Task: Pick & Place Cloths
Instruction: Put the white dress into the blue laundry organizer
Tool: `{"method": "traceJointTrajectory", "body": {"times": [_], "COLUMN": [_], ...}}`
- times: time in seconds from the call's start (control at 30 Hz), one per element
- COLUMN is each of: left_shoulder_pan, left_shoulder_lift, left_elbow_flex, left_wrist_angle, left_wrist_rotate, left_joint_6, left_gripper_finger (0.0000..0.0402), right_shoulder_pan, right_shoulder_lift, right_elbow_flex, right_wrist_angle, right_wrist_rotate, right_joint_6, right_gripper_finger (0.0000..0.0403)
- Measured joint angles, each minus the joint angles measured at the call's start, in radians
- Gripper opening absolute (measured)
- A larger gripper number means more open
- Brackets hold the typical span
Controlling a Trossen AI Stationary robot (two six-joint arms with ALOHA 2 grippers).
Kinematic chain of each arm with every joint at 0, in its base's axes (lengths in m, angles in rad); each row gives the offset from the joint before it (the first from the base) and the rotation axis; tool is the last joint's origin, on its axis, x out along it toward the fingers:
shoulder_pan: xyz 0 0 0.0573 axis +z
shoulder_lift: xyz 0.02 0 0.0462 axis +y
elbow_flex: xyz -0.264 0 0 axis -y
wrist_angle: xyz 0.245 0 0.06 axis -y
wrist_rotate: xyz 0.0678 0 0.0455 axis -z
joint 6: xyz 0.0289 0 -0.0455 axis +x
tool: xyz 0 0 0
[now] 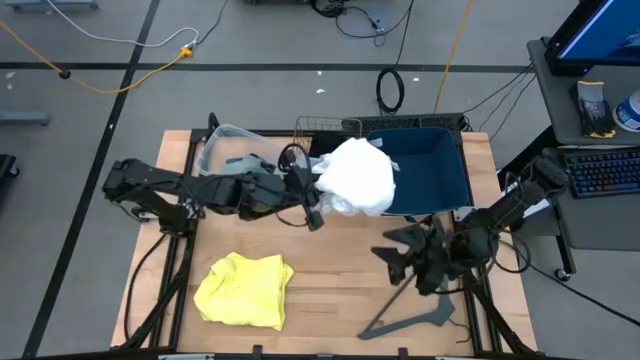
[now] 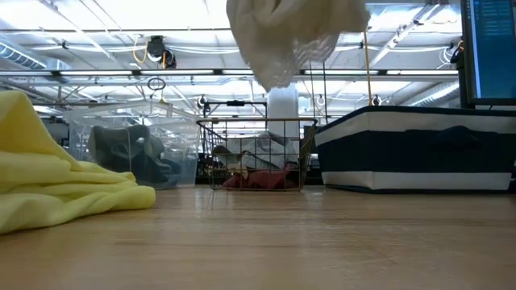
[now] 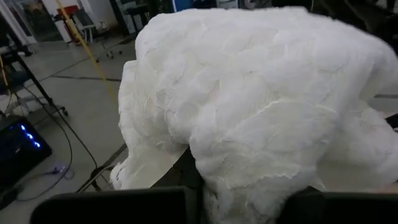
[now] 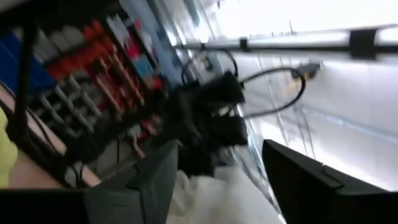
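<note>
White cloth (image 1: 360,176) is dangling from the left gripper (image 1: 316,196), pinched shut on it, well above the blue bin's (image 1: 445,175) rim. (Right gripper (image 1: 400,262) is reaching toward it, opening, empty.)

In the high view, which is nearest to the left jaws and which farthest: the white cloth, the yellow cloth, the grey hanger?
1. White cloth: held in the left jaws, well above the blue bin's edge.
2. Yellow cloth: on the table's front left.
3. Grey hanger: at the front right, under the right arm.
</note>
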Motion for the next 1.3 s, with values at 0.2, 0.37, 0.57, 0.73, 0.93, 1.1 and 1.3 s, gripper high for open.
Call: {"method": "traceJointTrajectory", "body": {"times": [0.2, 0.37, 0.57, 0.73, 0.93, 1.1, 1.3], "left_shoulder_pan": [0.024, 0.031, 0.03, 0.03, 0.03, 0.034, 0.035], "left_shoulder_lift": [-0.001, 0.0, 0.0, 0.029, 0.105, 0.137, 0.143], "left_elbow_flex": [-0.049, -0.089, -0.122, -0.125, -0.124, -0.124, -0.126], "left_wrist_angle": [0.014, 0.057, 0.088, 0.118, 0.206, 0.255, 0.263], "left_wrist_rotate": [0.006, 0.003, 0.005, 0.011, 0.054, 0.072, 0.093], "left_joint_6": [-0.037, -0.045, -0.043, -0.029, -0.017, -0.01, -0.011], "left_gripper_finger": [0.0053, 0.0053, 0.0053, 0.0053, 0.0053, 0.0053, 0.0053], "right_shoulder_pan": [-0.053, -0.122, -0.201, -0.257, -0.336, -0.395, -0.446], "right_shoulder_lift": [0.0, 0.001, 0.001, 0.001, 0.002, 0.0, -0.003], "right_elbow_flex": [0.0, 0.01, 0.055, 0.117, 0.149, 0.149, 0.151], "right_wrist_angle": [0.0, -0.037, -0.194, -0.444, -0.597, -0.702, -0.833], "right_wrist_rotate": [0.133, 0.227, 0.258, 0.187, 0.125, 0.121, 0.098], "right_joint_6": [0.006, 0.053, 0.194, 0.393, 0.539, 0.617, 0.728], "right_gripper_finger": [0.0268, 0.0291, 0.0308, 0.0311, 0.0311, 0.0311, 0.0302]}}
